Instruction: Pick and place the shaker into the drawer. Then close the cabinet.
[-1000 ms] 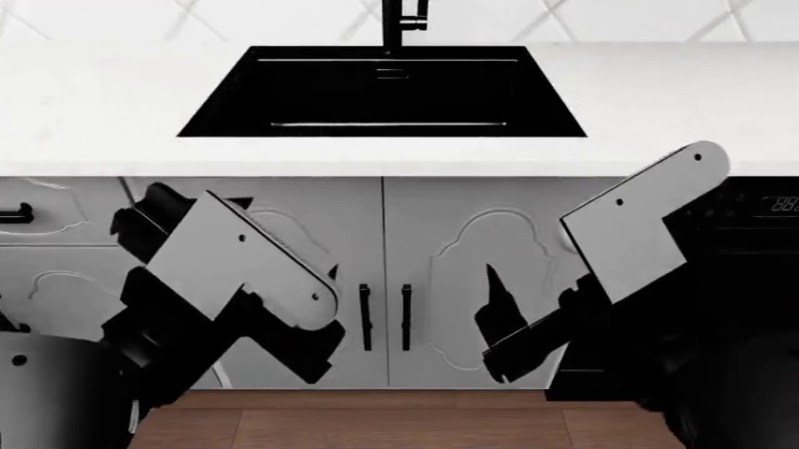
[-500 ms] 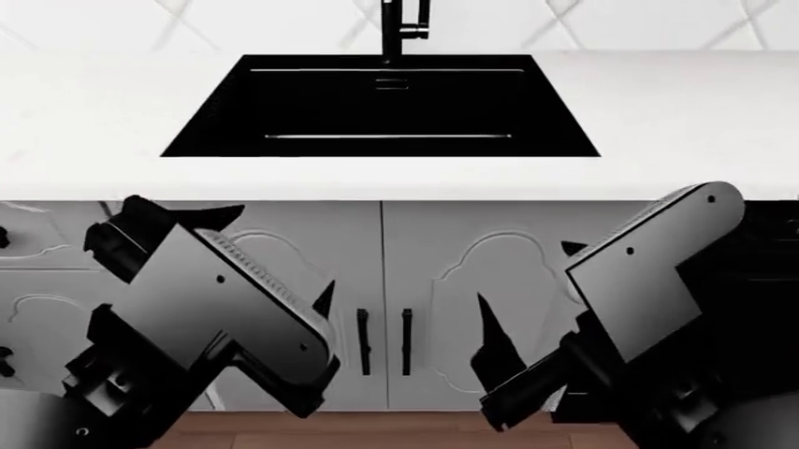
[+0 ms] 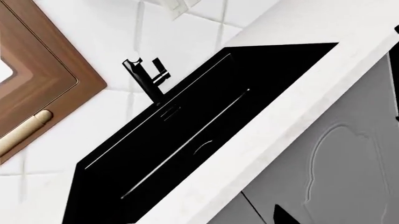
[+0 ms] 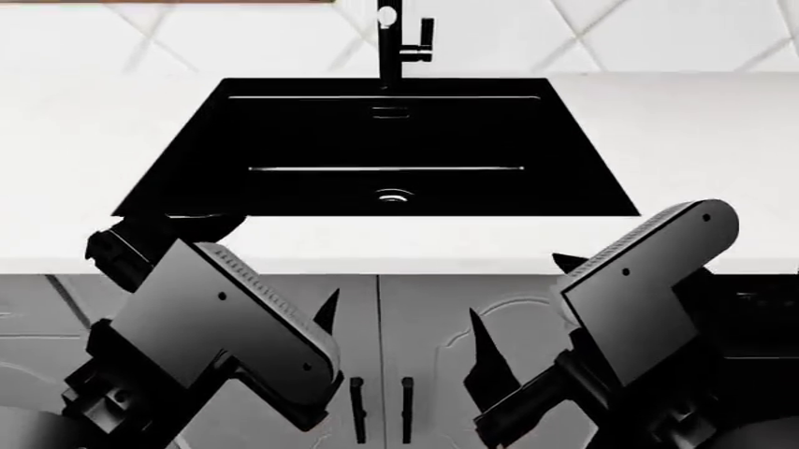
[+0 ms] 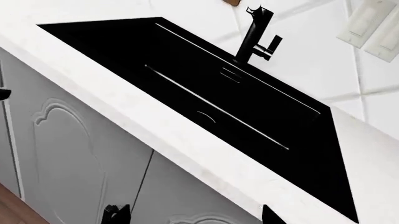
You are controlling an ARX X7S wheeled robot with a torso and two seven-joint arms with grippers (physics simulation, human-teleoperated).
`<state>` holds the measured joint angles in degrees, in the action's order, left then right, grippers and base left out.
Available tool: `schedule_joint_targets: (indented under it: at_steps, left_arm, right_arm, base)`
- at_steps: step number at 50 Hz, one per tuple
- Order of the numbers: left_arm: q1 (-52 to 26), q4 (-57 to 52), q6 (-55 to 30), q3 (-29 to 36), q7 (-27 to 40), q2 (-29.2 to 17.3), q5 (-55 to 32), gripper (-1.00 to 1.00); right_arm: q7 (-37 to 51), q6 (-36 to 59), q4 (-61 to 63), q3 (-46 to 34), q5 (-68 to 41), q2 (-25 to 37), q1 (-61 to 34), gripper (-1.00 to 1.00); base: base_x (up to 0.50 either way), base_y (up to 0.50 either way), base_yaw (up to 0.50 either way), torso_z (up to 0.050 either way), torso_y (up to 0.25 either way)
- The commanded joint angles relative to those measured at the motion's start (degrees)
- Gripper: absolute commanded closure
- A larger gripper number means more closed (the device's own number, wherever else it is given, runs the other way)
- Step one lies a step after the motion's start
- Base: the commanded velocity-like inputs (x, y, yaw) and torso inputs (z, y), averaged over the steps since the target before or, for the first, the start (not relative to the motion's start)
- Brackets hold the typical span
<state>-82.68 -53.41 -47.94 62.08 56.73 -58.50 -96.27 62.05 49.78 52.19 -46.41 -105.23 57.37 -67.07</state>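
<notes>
Black sink (image 4: 312, 140) centre frame in white worktop (image 4: 699, 131); cabinet (image 4: 413, 327) doors below; both arms raised, gripper states apparently indeterminable.

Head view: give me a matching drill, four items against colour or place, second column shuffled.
Items:
1. sink
2. faucet
3. countertop
4. cabinet doors

Descriptions:
A. white marble-look surface
B. pale grey, below the counter edge
C. black basin set into the counter
D. black, standing behind the basin

Pairs: 1-C, 2-D, 3-A, 4-B

White diagonal wall tiles (image 4: 125, 37) back a black sink (image 4: 374, 140) and faucet (image 4: 397, 42).
</notes>
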Motion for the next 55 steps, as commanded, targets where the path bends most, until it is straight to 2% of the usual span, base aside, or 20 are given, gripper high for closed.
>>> schedule_joint_targets:
  at_steps: [1,37,55]
  left_arm:
    - [0.3,-0.6,0.3,-0.1,0.4,-0.1,-0.2,-1.00]
    - [0.2,-1.6,0.0,0.0,2.0,1.2,-1.4,-1.00]
    - [0.8,-2.5,0.5,-0.5,2.1,0.2,-1.1,-1.00]
  right_arm:
    - [0.0,-0.3,0.5,0.0,0.2,0.1,0.6,-1.00]
    - [1.8,-0.5,1.4,-0.3,-0.9,-0.6,0.4,-1.00]
    - [3.4,-0.8,1.9,-0.8,-1.8,-1.4,0.4,-1.00]
  base:
    - [0.50,0.00,0.00,0.000,0.000]
    - [0.50,0.00,0.00,0.000,0.001]
    - [0.00,0.00,0.00,0.000,0.001]
